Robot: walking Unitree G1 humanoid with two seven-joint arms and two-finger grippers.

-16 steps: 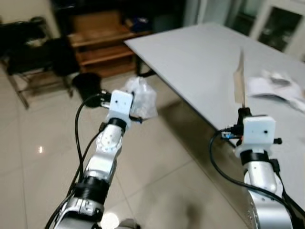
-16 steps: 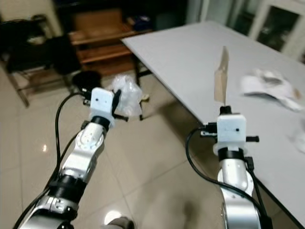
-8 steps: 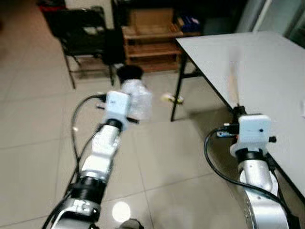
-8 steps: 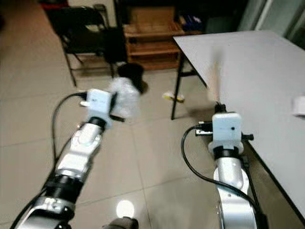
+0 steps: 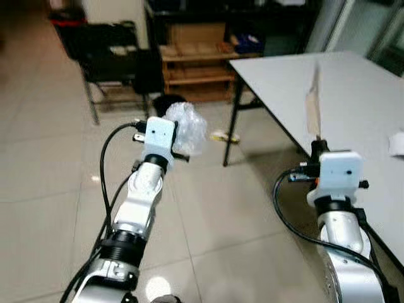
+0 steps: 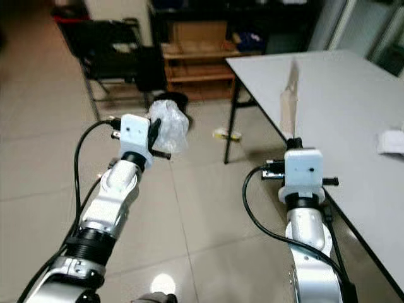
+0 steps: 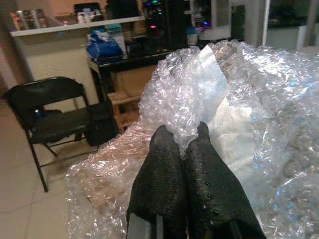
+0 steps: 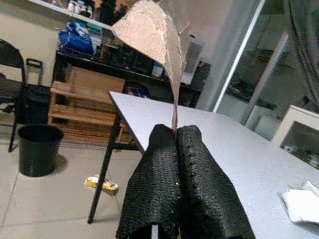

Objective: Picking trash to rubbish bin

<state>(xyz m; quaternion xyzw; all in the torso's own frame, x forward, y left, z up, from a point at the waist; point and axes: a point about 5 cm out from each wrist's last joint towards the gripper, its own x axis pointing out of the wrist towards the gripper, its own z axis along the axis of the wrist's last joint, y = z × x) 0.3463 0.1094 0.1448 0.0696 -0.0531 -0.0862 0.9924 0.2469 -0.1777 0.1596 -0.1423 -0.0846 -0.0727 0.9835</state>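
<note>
My left gripper is shut on a crumpled wad of clear bubble wrap, held up in front of me over the tiled floor. My right gripper is shut on a thin brown piece of cardboard that stands upright above its fingers, beside the grey table. A small black rubbish bin stands on the floor ahead, partly hidden behind the bubble wrap in the eye views. A small yellow piece of trash lies on the floor by the table leg.
A black folding chair stands at the back left. A wooden shelf unit with a cardboard box is behind the bin. White crumpled paper lies on the table at the right. The table's black leg stands near the yellow trash.
The camera has turned, so the whole scene shifted; the chair and shelf came into fuller view. Both grippers keep hold of the bubble wrap and the cardboard.
</note>
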